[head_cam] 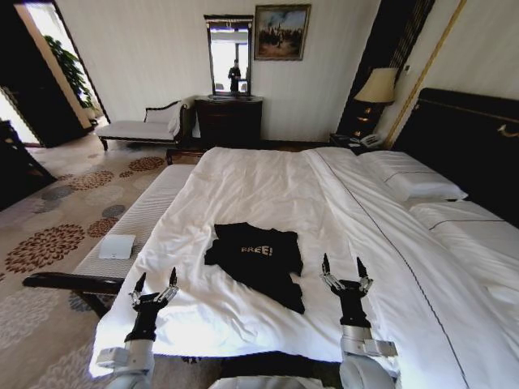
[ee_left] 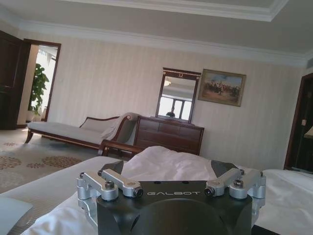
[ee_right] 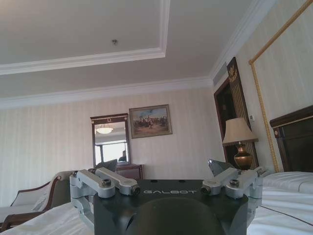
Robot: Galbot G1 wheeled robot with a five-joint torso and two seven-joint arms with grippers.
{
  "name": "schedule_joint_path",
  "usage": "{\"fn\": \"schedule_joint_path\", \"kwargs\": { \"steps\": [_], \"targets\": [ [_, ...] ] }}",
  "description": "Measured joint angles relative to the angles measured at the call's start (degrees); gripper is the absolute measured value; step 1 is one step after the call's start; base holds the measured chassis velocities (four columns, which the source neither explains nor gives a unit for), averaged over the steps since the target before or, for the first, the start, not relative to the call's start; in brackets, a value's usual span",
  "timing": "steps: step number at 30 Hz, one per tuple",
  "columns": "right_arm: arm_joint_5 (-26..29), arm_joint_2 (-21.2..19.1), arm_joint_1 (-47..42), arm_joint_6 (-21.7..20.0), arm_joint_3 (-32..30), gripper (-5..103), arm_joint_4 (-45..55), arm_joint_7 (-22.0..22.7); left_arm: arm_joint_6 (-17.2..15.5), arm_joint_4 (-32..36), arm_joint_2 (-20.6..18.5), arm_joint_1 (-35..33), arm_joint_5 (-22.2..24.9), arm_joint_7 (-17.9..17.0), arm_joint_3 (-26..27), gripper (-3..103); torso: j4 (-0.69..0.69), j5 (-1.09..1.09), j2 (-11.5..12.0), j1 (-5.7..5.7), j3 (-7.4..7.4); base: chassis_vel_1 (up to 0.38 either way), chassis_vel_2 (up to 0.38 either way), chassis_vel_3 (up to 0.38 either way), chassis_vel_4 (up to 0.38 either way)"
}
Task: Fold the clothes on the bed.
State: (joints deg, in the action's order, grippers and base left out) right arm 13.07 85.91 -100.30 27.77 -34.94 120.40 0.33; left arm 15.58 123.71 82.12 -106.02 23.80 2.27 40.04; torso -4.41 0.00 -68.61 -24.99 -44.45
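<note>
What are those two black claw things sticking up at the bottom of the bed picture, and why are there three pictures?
Those claws are a robot's two hands, called grippers. The big picture comes from a camera on the robot's head, looking down at a bed with a white cover. The left gripper is on the left and the right gripper is on the right. Both are open, hold nothing, and point up over the near edge of the bed.

Between them, a little farther up the bed, lies a black T-shirt with white letters, a bit rumpled. Neither gripper touches it.

The other two pictures come from small cameras on the robot's wrists. Each looks past its own gripper into the room: a mirror, a painting, a dark dresser and a long bench. The right wrist picture also shows a lamp.
</note>
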Motion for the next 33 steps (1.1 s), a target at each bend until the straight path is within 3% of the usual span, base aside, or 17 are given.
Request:
{"fn": "schedule_joint_path", "kwargs": {
  "steps": [12,15,18,19,21,22,23,24,26,29,33],
  "targets": [
    [1.60,-2.09,1.12,0.02,-0.16,100,-1.65,0.51,-1.42,-2.14,0.24,2.08,-0.81,-0.94,-0.30,100,0.01,0.00,0.00,0.00,0.00,-0.029,-0.029,-0.041,-0.039],
    [1.84,-2.41,1.24,0.15,-0.24,100,-2.09,0.74,-3.30,-2.39,0.23,3.28,-0.49,-2.50,-0.74,100,0.01,0.00,0.00,0.00,0.00,0.000,0.000,0.000,0.000],
    [2.21,-2.88,1.24,0.53,-0.61,100,-2.58,1.01,-9.54,-1.32,0.41,5.81,2.50,-6.60,-1.89,100,-0.01,0.00,0.00,0.00,0.00,0.000,0.000,0.000,0.000],
    [2.93,-3.51,1.42,0.54,-0.65,100,-2.86,1.40,-14.72,-0.76,0.57,7.94,4.52,-9.60,-2.30,100,-0.02,0.01,0.00,0.00,0.00,0.000,0.000,0.000,0.000],
    [3.18,-3.77,1.61,0.49,-0.58,100,-2.97,1.53,-16.67,-0.59,0.60,8.63,5.00,-10.85,-2.29,100,-0.02,-0.01,0.00,0.00,0.00,0.000,0.000,0.000,0.000],
    [3.68,-4.52,2.23,0.16,-0.27,100,-3.35,1.84,-22.14,0.15,0.45,10.10,6.06,-14.55,-2.15,100,-0.01,-0.01,0.00,0.00,0.00,0.000,0.000,0.000,0.000],
    [3.81,-4.73,2.43,0.01,-0.14,100,-3.48,1.96,-23.81,0.39,0.26,10.57,6.38,-15.81,-2.08,100,0.00,-0.01,0.00,0.00,0.00,0.000,0.000,0.000,0.000],
    [4.80,-5.65,3.35,-0.70,0.58,100,-4.03,2.64,-29.71,0.92,-1.05,13.20,8.91,-21.09,-1.69,100,0.02,0.02,0.00,0.00,0.00,0.000,0.000,0.000,0.000],
    [5.32,-5.88,3.60,-0.99,0.85,100,-4.17,2.93,-31.12,0.72,-1.55,14.32,10.28,-22.46,-1.63,100,0.02,0.02,0.00,0.00,0.00,0.000,0.000,0.000,0.000],
    [8.56,-6.42,4.76,-2.23,1.88,100,-5.22,4.76,-35.91,-3.69,-3.98,21.53,18.94,-26.37,-2.11,100,-0.01,-0.02,0.00,0.00,0.00,0.000,0.000,0.000,0.000],
    [8.99,-6.37,6.10,-2.04,1.98,100,-7.45,5.44,-36.34,-8.64,-4.68,27.19,24.16,-25.19,-3.30,100,0.00,-0.01,0.00,0.00,-0.01,0.000,0.000,0.000,0.000]
  ]
}}
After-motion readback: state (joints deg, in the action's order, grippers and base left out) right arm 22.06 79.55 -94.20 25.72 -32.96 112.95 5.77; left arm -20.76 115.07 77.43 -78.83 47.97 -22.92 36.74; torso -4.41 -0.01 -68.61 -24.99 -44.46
